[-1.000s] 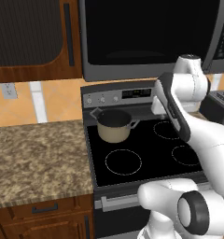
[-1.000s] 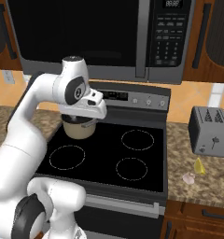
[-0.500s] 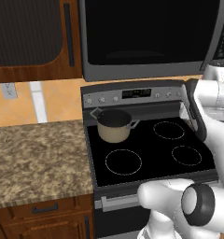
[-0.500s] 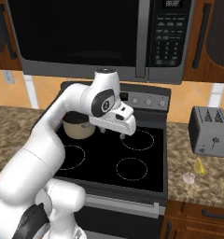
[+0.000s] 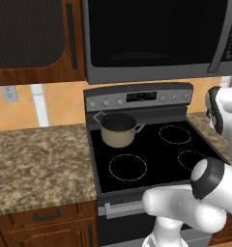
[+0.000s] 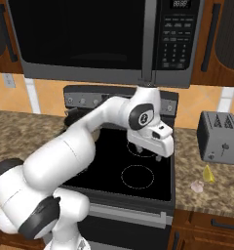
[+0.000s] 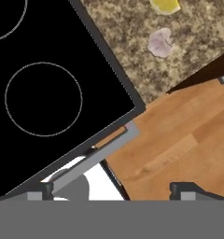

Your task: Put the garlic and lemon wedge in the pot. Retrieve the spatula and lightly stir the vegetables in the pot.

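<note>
The beige pot (image 5: 119, 131) stands on the stove's back left burner, its dark inside showing nothing I can make out. On the granite counter right of the stove lie the whitish-pink garlic (image 6: 197, 186) (image 7: 160, 42) and, just behind it, the yellow lemon wedge (image 6: 208, 174) (image 7: 165, 4). My gripper (image 6: 150, 152) (image 7: 111, 191) hangs open over the stove's right front part, above and left of both, with nothing between its fingers. The spatula is out of view.
A grey toaster (image 6: 221, 136) stands on the right counter behind the garlic and lemon. A microwave (image 6: 104, 39) hangs over the stove (image 5: 152, 159). A granite counter (image 5: 36, 164) runs to the stove's left. The hand view shows the stove's front edge and wooden floor (image 7: 179, 149).
The arm has swung from above the pot rightwards across the stove towards the right counter. The jaws have stayed open and empty.
</note>
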### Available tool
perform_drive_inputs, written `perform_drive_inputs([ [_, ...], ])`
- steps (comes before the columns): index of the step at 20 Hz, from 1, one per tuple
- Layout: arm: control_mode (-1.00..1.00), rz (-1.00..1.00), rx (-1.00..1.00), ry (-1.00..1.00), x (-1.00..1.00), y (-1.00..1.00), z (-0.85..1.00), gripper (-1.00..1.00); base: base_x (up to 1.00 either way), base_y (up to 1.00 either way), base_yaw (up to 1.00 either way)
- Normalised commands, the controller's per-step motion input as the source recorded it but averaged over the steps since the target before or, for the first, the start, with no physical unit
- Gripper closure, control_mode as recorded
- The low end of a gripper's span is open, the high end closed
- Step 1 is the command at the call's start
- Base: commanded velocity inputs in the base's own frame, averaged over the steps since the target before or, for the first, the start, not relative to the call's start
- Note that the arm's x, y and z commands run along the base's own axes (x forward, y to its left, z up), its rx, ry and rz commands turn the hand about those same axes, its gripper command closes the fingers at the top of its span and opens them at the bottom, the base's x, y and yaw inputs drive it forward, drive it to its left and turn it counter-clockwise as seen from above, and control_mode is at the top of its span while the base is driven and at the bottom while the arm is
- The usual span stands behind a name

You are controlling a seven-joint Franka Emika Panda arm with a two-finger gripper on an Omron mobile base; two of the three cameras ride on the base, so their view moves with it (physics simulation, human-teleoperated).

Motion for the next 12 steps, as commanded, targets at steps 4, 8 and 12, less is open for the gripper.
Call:
perform_drive_inputs([
  [4, -1.00, -0.14, 0.00, 0.04, -0.07, -1.00, -0.26, -1.00, 0.00, 0.00, 0.00],
  [8, -1.00, -0.02, 0.00, 0.00, -0.01, -0.86, -0.23, -1.00, 0.00, 0.00, 0.00],
  [12, -1.00, 0.00, 0.00, 0.00, 0.00, -0.66, -0.32, -1.00, 0.00, 0.00, 0.00],
])
